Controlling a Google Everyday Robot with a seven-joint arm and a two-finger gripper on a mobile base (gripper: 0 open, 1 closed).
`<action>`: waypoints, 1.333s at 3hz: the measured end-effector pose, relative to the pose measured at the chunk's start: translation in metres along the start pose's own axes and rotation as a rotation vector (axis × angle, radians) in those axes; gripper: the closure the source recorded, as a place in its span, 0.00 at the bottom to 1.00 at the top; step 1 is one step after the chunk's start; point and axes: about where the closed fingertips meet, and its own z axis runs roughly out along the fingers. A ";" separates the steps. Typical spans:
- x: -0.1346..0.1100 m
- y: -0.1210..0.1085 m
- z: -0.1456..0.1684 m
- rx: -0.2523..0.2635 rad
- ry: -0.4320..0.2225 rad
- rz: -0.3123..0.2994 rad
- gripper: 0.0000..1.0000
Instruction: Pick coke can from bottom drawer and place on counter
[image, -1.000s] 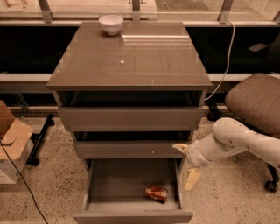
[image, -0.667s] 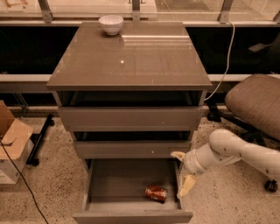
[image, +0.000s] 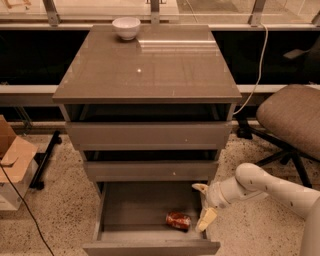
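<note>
The coke can (image: 178, 220) is red-orange and lies on its side on the floor of the open bottom drawer (image: 135, 210), at the front right. My gripper (image: 203, 204) reaches in from the right on a white arm and hangs over the drawer's right rim, just right of the can and apart from it. Its two cream fingers (image: 207, 219) are spread apart and hold nothing. The glossy grey-brown counter (image: 150, 65) tops the cabinet above.
A white bowl (image: 126, 27) stands at the back left of the counter. Two slimmer drawers (image: 150, 135) sit above the open one. An office chair (image: 292, 117) stands to the right, a cardboard box (image: 12, 160) to the left. A white cable (image: 257, 65) hangs behind.
My gripper has moved left and downward, from beside the cabinet toward the drawer's right rim, closer to the can. The can has not moved.
</note>
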 end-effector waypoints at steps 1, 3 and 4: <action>0.000 0.000 0.000 0.000 0.000 0.000 0.00; 0.004 -0.018 0.031 0.035 -0.007 0.013 0.00; 0.023 -0.033 0.063 0.042 -0.018 0.054 0.00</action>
